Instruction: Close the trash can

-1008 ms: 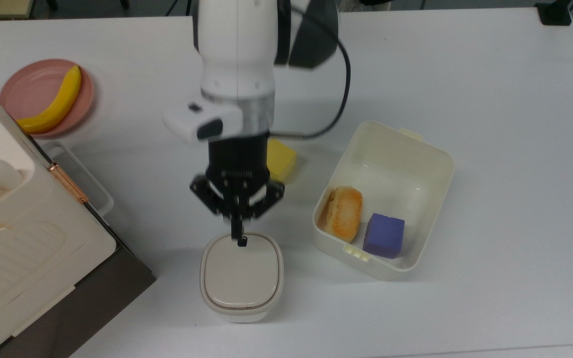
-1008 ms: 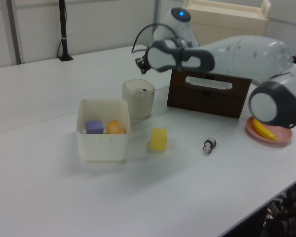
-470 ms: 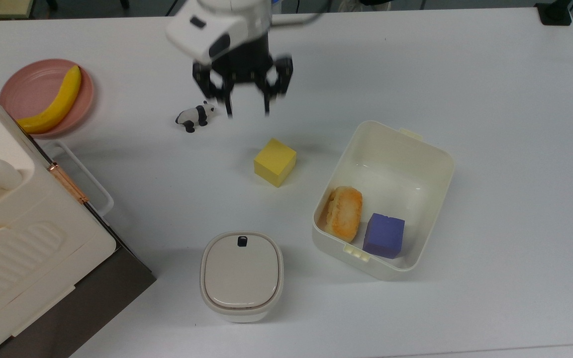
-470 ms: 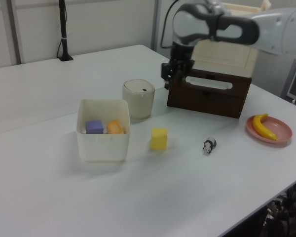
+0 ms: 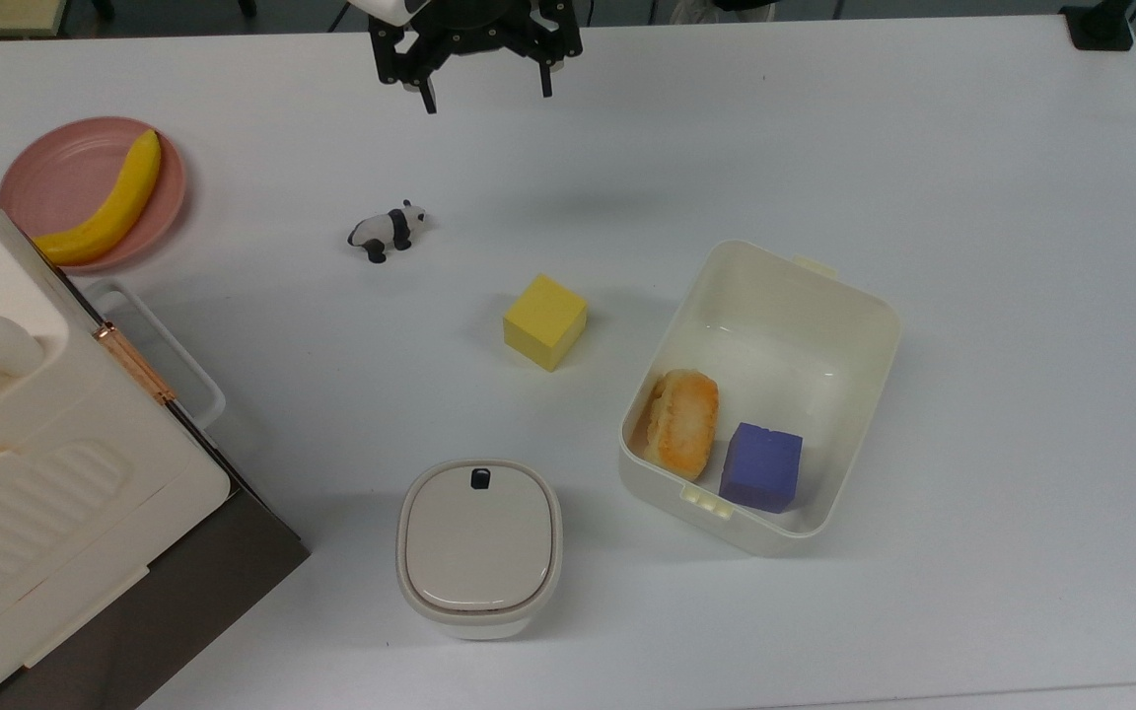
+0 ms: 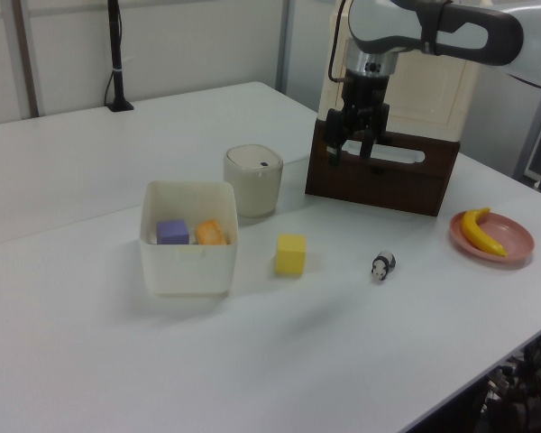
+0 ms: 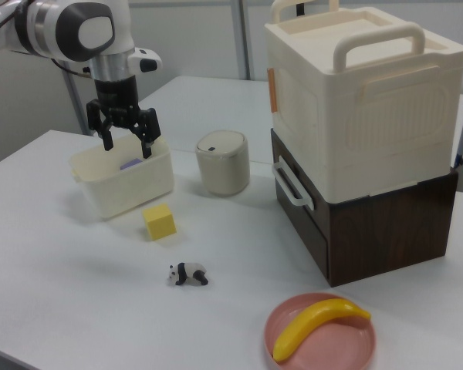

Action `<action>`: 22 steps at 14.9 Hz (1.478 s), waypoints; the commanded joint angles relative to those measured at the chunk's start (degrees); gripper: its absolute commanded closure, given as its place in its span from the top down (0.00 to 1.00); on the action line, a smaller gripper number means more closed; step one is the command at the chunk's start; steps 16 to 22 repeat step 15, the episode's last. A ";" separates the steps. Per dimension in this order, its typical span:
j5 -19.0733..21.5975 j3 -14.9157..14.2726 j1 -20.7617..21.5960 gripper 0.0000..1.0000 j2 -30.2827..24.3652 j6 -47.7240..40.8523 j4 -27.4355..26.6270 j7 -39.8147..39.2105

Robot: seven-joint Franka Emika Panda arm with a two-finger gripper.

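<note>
The small cream-white plastic trash can [image 5: 479,547] sat near the table's edge at the top view's bottom, beige lid flat, so it looked closed. The black two-finger gripper [image 5: 482,92] hung well apart, fingers spread, holding nothing, apparently clear because no pressing remained.

On the white counter [image 5: 923,148]: one small cream trash can with closed beige lid [image 5: 479,547], one open cream rectangular plastic tub [image 5: 864,325], one pink round plate [image 5: 65,173], one large cream appliance with handle [image 5: 35,473]. Also one yellow banana [image 5: 105,202], one yellow cube [image 5: 545,321], one purple cube [image 5: 761,466], one orange-browned bread piece [image 5: 682,422], one black-and-white panda figurine [image 5: 387,231].
</note>
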 commanded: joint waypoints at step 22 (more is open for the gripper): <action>-3.54 -0.04 -0.05 1.00 -1.33 1.99 -2.22 6.18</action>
